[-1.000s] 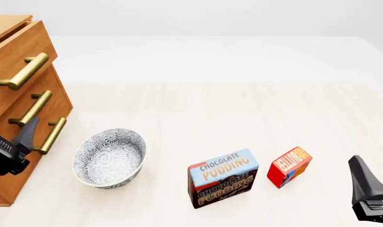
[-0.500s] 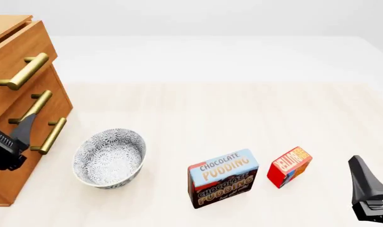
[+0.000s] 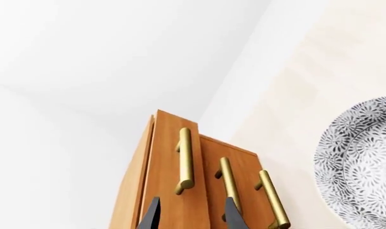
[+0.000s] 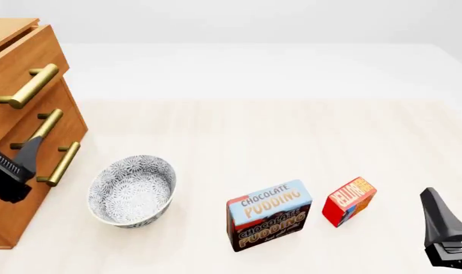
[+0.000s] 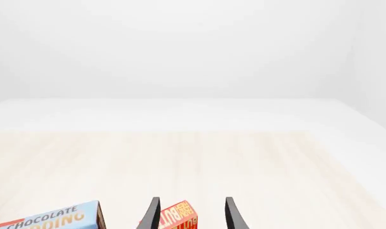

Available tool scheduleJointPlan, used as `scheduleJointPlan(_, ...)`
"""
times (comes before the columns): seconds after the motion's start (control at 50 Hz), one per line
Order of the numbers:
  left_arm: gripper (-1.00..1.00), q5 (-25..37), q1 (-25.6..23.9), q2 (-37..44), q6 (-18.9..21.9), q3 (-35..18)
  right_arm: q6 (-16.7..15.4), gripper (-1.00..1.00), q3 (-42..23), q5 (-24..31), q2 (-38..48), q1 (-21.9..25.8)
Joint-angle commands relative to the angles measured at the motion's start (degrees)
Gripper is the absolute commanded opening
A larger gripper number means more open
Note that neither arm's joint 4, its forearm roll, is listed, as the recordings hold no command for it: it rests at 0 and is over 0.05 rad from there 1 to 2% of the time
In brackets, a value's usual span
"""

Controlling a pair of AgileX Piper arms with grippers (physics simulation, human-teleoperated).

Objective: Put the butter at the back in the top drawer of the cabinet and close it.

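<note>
**At the cabinet front: left arm near the handles, butter untouched on the desk**

On the desk's (image 4: 276,125) left edge stands the cabinet (image 4: 17,74), three drawers stacked, each with a brass bar handle. The top drawer (image 4: 21,54) sits slightly proud of the cabinet top; a thin gap shows along its upper edge. Whether it is fully shut I cannot tell.

Left gripper (image 3: 189,212): jaws spread, nothing between them. In the left wrist view the two dark fingertips frame the lower end of the top drawer's handle (image 3: 185,160), not touching it. In the front view this gripper (image 4: 13,165) lies in front of the lower drawers, at the far left.

Right gripper (image 5: 189,212): jaws spread, empty. It sits low at the front right corner (image 4: 444,234), apart from all objects. Its wrist view looks over the butter between the fingertips.

Butter (image 4: 349,201): upright on the desk, front right, tilted a little, just beside the pudding box (image 4: 269,216) on that box's right. The two do not touch.

Patterned bowl (image 4: 132,191): near the cabinet's base, left of the pudding box.
</note>
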Motion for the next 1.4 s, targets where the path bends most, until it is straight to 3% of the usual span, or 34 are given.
scheduleJointPlan(0.02, 1.00, -1.9, 0.8, 1.8, 1.4, 0.1, 0.0, 1.00, 0.0, 0.0, 0.0, 0.0)
scheduleJointPlan(0.68, 1.00, -7.3, 2.6, 8.5, 4.8, -0.8, 0.0, 1.00, 0.0, 0.0, 0.0, 0.0)
scheduleJointPlan(0.94, 1.00, -2.8, 4.0, 10.1, 1.5, -4.1, 0.0, 1.00, 0.0, 0.0, 0.0, 0.0)
scheduleJointPlan(1.4, 1.00, -5.4, 4.9, 12.1, 2.4, -4.2, 0.0, 1.00, 0.0, 0.0, 0.0, 0.0)
